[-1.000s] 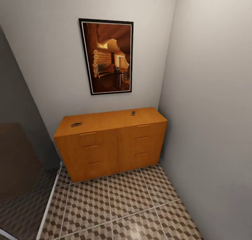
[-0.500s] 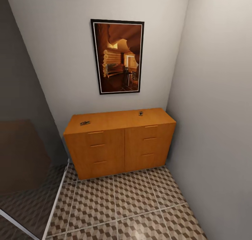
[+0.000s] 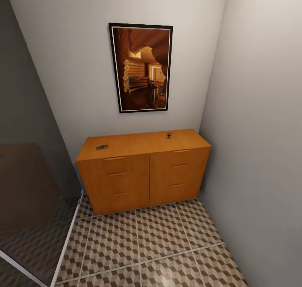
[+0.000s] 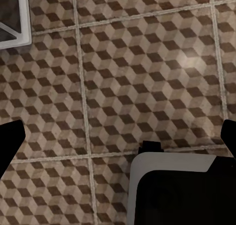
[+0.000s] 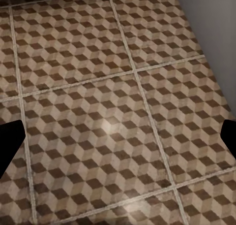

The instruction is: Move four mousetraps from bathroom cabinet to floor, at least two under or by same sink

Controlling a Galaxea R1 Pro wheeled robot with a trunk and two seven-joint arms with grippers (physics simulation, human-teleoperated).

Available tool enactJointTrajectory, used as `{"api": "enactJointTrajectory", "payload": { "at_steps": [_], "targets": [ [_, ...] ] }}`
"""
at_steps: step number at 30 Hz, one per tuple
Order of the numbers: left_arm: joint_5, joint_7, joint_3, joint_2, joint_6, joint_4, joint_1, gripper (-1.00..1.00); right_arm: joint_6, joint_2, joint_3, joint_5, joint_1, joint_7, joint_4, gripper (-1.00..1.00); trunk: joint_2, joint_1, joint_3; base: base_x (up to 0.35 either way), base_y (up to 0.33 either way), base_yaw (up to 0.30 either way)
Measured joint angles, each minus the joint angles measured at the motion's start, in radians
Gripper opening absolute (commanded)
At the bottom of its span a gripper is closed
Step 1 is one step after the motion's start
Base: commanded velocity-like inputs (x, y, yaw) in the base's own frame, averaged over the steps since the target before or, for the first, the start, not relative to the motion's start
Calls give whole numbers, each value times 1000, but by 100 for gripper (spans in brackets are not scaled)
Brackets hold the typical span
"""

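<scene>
Both tools hang over the bathroom floor [image 3: 159, 236] with fingers spread wide and nothing between them: the left tool [image 4: 118, 136] shows dark fingertips [image 4: 10, 141] at the frame edges above the cube-patterned tiles, and the right tool [image 5: 118, 139] likewise. Against the far wall stands the cabinet [image 3: 142, 174], drawers closed. Two mousetraps lie on its top, well apart: one [image 3: 101, 147] near the left end, one [image 3: 168, 135] toward the far right. A framed picture [image 3: 141, 68] hangs above.
</scene>
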Motion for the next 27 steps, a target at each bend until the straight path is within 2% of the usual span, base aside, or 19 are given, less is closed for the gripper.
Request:
{"api": "enactJointTrajectory", "payload": {
  "at_steps": [13,27],
  "targets": [
    [0,0,0,0,0,0,0,100,0,0,0,0,0,0,0,100,0,0,0,0,0,-77],
    [0,-1,0,1,0,0,0,100,1,0,0,0,0,0,0,100,0,0,0,0,0,-7]
  ]
}}
